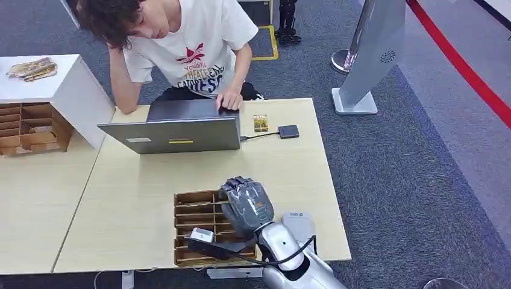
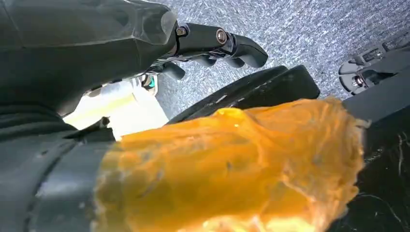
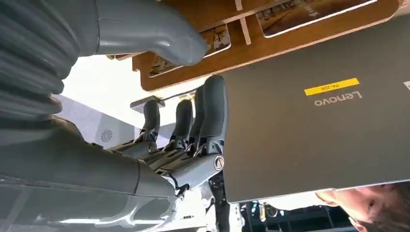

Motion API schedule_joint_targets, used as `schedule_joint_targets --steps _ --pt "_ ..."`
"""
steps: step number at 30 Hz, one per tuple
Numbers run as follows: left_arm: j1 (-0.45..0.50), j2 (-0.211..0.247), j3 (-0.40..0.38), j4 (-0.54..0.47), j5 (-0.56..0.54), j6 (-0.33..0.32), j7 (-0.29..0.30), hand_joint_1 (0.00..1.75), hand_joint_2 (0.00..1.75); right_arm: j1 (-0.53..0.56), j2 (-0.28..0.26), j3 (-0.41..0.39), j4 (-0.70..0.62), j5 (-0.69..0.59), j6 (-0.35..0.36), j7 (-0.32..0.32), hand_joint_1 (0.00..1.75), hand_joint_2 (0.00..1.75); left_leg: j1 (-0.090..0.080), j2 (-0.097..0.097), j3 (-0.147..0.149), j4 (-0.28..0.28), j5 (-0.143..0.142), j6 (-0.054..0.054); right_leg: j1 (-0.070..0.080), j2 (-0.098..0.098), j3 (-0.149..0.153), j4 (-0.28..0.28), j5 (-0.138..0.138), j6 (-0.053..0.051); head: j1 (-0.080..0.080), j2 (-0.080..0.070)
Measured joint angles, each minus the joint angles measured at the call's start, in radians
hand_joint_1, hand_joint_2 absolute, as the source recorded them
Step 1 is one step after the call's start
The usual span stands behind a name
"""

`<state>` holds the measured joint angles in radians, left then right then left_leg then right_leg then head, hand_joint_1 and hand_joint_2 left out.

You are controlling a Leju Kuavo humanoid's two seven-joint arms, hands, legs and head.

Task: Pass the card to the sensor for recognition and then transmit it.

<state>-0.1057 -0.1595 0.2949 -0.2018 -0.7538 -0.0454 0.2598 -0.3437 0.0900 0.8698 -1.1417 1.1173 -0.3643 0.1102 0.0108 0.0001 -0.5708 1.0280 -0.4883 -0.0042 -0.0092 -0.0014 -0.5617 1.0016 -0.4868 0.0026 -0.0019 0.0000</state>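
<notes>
— Near the table's front edge, what lay under the right hand point(image 1: 246, 208)?

— A wooden tray point(image 1: 196, 226) split into slots. The hand hung over its right part, palm down. From the right wrist view the fingers point(image 3: 212, 111) were bent toward the thumb, the thumb point(image 3: 159, 34) held off from them, with nothing between. It was empty and half closed.

— Did it touch the tray?

— I could not tell. The wrist view did show cards point(image 3: 300, 12) standing on edge in the tray's compartments.

— And the card for the task?

— One card point(image 1: 260, 123) lay flat on the table point(image 1: 120, 198) near the far edge, just beside the right side of the laptop point(image 1: 181, 129). The sensor point(image 1: 288, 131), a small black square, sat just to its right, apart from it, with a thin cable running from it to the laptop.

— Who else was there?

— A person point(image 1: 187, 48) in a white printed shirt sat behind the far edge, one hand on the laptop's keyboard, the other elbow propped on the table.

— The left hand point(image 2: 227, 46)?

— Its dark fingers showed over grey carpet in the left wrist view. An orange blurred mass covered much of the picture, so whether that hand held anything I could not tell.

— Anything off to the side?

— A white box point(image 1: 66, 90) stood at the left table's far edge, with a wooden rack point(image 1: 27, 129) beside it.
</notes>
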Motion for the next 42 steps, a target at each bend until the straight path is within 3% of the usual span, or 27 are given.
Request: schedule_joint_targets --steps 23,27,32,42 --pt "0.0 0.0 0.0 0.0 0.0 -0.001 0.0 0.0 0.0 -0.009 0.005 -0.005 0.03 -0.002 0.001 0.0 1.08 1.75 0.0 0.0 0.0 0.0 0.0 0.0 0.0 0.0 0.0 0.0 0.0 0.0 0.0 0.0" --pt "0.0 0.0 0.0 0.0 0.0 -0.002 0.0 0.0 0.0 -0.012 0.005 -0.005 0.037 -0.002 0.002 0.0 0.94 1.75 0.0 0.0 0.0 0.0 0.0 0.0 0.0 0.0 0.0 0.0 0.0 0.0 0.0 0.0" --pt "0.0 0.0 0.0 0.0 0.0 -0.002 0.002 0.0 0.0 -0.015 0.008 -0.006 0.05 0.002 0.003 0.0 0.94 1.75 0.0 0.0 0.0 0.0 0.0 0.0 0.0 0.0 0.0 0.0 0.0 0.0 0.0 0.0" --pt "0.0 0.0 0.0 0.0 0.0 -0.002 0.005 0.0 0.0 -0.025 0.017 -0.018 0.071 0.005 0.003 0.0 1.45 1.75 0.0 0.0 0.0 0.0 0.0 0.0 0.0 0.0 0.0 0.0 0.0 0.0 0.0 0.0"
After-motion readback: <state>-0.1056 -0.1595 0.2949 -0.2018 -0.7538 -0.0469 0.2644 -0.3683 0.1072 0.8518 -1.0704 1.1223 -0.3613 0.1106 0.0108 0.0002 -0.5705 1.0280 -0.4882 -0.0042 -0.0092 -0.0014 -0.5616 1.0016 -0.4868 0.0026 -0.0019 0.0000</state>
